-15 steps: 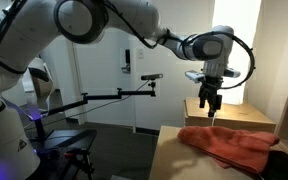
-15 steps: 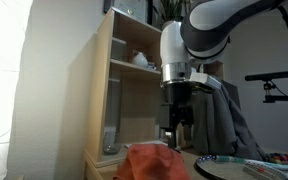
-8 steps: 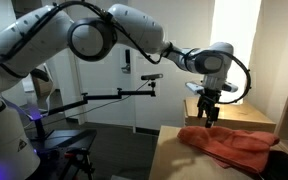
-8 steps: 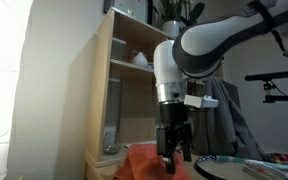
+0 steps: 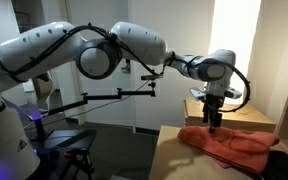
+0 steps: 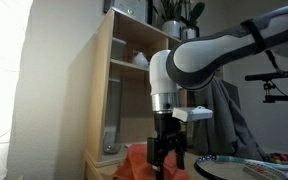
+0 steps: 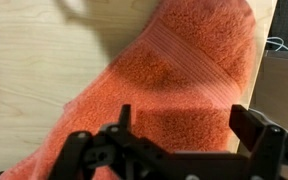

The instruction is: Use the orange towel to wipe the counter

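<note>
Lower than a second before, my tool (image 5: 215,124) had dropped from above the towel (image 5: 234,146) until its fingertips sat at the cloth's rumpled top. My arm had barely moved sideways over the counter (image 5: 168,155).

In the wrist view, the tool (image 7: 184,122) had its jaws wide apart, one dark finger on each side of the frame, with nothing between them but cloth below. I could not tell whether the fingertips were touching the towel or were just above it.

The towel (image 7: 179,70) was red-orange and looped in texture. It ran as a broad band from the upper right to the lower left of that view, and one woven stripe crossed it. Bare pale wood counter (image 7: 34,80) showed to its left, and the counter's straight edge showed at the upper right.

In an exterior view, the tool (image 6: 165,166) pointed straight down into the towel (image 6: 137,162), which lay bunched beside a tall wooden shelf (image 6: 124,90). A patterned tennis racket (image 6: 229,169) lay near the towel on the other side.
</note>
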Available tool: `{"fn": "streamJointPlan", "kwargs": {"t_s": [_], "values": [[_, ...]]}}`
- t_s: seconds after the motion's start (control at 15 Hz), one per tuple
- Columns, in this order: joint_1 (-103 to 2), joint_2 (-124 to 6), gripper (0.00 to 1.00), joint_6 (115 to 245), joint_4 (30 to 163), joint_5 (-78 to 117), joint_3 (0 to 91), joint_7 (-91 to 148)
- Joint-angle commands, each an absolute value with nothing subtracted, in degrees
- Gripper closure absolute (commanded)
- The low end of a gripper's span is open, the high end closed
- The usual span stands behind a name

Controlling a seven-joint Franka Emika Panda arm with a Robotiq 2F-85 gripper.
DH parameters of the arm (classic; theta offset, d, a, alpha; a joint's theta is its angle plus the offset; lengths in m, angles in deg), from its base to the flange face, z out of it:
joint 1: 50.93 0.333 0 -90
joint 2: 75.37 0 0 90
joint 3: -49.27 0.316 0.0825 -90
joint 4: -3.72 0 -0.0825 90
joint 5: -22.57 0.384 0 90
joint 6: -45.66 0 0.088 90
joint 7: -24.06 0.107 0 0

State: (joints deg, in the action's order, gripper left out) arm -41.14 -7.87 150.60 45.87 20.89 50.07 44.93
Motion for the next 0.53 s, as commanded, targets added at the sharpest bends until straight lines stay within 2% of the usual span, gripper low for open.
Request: {"fn": "streamJointPlan", "kwargs": {"t_s": [0.0, 0.47], "values": [[-40.74, -2.93, 0.00, 149.11, 37.48, 22.05, 48.80, 48.94], [-40.90, 0.35, 0.00, 149.15, 33.38, 20.86, 48.74, 55.08]]}}
